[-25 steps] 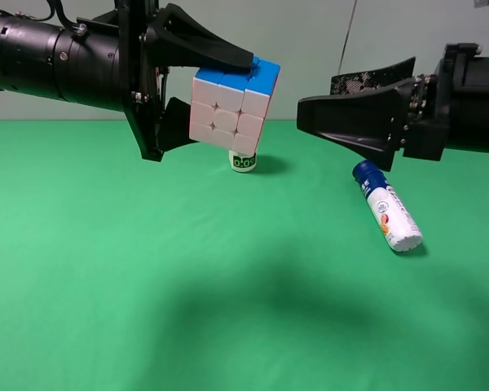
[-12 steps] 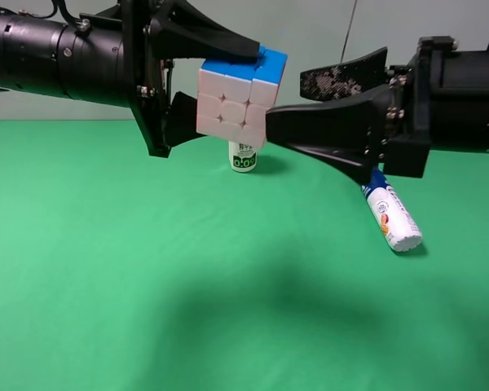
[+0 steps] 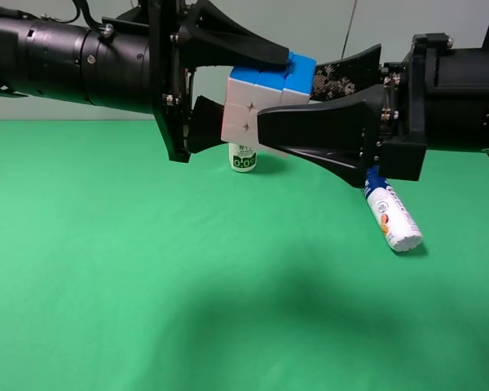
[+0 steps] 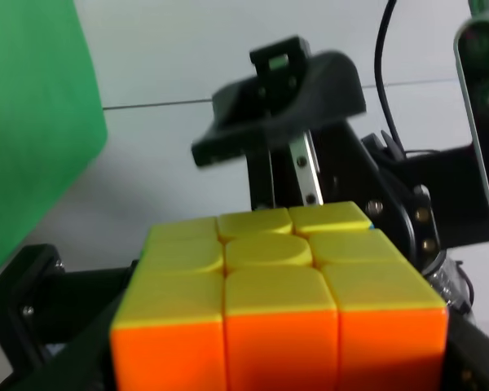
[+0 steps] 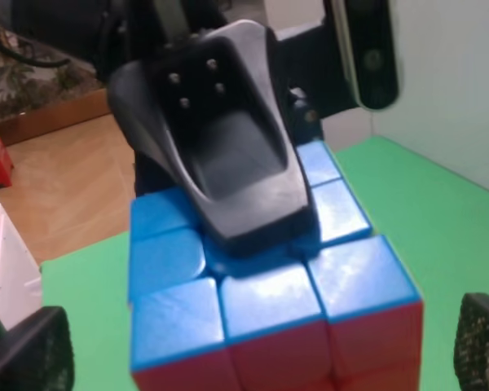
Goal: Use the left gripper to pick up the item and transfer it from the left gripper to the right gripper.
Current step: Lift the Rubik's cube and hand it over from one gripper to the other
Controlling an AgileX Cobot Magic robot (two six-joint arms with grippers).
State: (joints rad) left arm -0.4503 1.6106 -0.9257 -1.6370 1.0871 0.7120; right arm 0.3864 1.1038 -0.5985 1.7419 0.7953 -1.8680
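- Item (image 3: 246, 120): small puzzle cube, off the counter (image 3: 147, 285), in the air between the two arms near the middle of the exterior high view.
- Faces seen: blue on top and a pale white-pink face toward the exterior camera. The left wrist view shows yellow and orange faces. The right wrist view shows blue above red.
- Left hand (image 3: 253, 91): pinching the item. One black finger is pressed flat on the blue top face, and the other comes in low against the cube's underside on the left arm's side. The cube sits tilted in this grip.
- Right hand (image 3: 288, 104): fingers spread wide, reaching in from the right with the item between them.
- In the exterior high view the near finger crosses in front of the pale face, and the far, speckled finger runs behind the cube.
- The right wrist view shows a gap on each side between fingertip and cube, so there is no contact.
- White drink bottle (image 3: 244, 158): upright on the counter beyond the arms, directly below the cube in the exterior high view. Its top is hidden.
- Blue-capped white tube (image 3: 393, 218): lying on its side on the counter, well apart from the bottle, cap end tucked under the right hand in the exterior view.
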